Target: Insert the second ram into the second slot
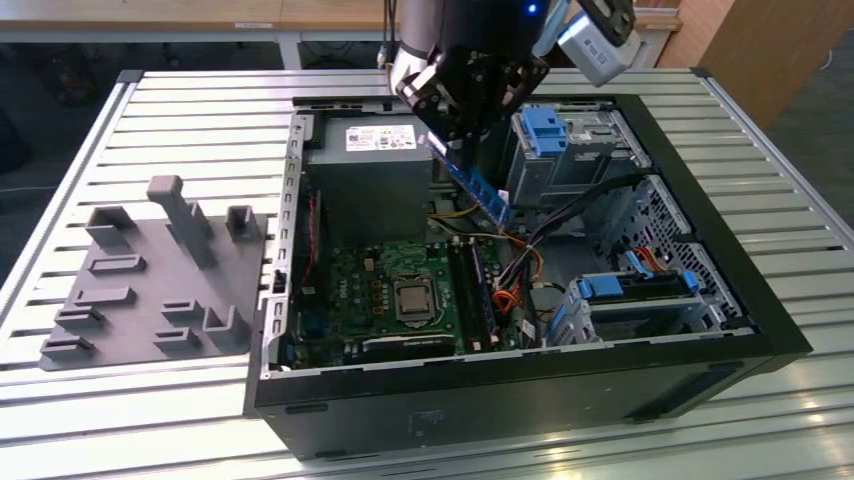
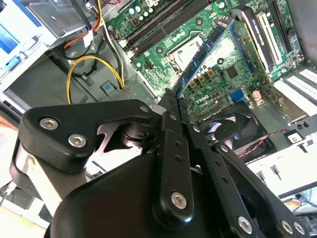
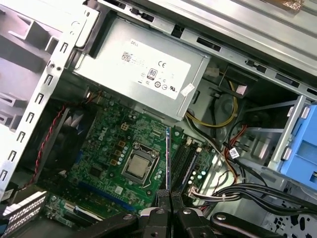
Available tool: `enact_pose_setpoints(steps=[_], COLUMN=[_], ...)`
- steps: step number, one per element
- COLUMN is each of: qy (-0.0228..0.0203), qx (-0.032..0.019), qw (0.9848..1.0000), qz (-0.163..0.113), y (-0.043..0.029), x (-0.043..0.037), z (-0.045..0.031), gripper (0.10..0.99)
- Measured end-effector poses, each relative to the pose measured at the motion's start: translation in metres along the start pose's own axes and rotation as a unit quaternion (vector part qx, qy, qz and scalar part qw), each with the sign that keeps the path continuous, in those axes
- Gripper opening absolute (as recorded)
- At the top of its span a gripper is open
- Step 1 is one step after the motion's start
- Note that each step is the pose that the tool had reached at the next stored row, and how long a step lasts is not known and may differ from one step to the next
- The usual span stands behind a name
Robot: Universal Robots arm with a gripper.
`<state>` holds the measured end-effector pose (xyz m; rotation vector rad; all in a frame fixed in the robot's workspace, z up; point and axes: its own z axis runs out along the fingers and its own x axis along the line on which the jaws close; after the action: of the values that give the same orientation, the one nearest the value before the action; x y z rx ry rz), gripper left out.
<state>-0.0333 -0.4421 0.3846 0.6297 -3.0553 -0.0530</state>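
The black two-finger gripper [image 1: 451, 152] is clamped on the second ram [image 1: 483, 192], a long, thin blue circuit-board stick. It hangs tilted in the air above the green motherboard [image 1: 387, 290] inside the open black computer case [image 1: 507, 400]. In the first wrist view it is apart from the dark memory slots [image 3: 183, 158] and not seated.

— Where is the second ram [image 1: 478, 190]?
— Up in the air inside the case, tilted, its lower end pointing toward the memory slots [image 1: 474, 285] but apart from them.
— Its look?
— Long, thin, flat, blue; nearly edge-on in the first wrist view.
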Motion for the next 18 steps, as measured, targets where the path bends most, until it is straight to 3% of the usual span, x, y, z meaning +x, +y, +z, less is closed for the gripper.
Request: enact_pose_setpoints(steps=[18], qy=[-0.0018], qx=[-0.0007], qw=[0.9989], qz=[0.047], y=[0.0], x=[0.0], z=[0.0], gripper=[0.125])
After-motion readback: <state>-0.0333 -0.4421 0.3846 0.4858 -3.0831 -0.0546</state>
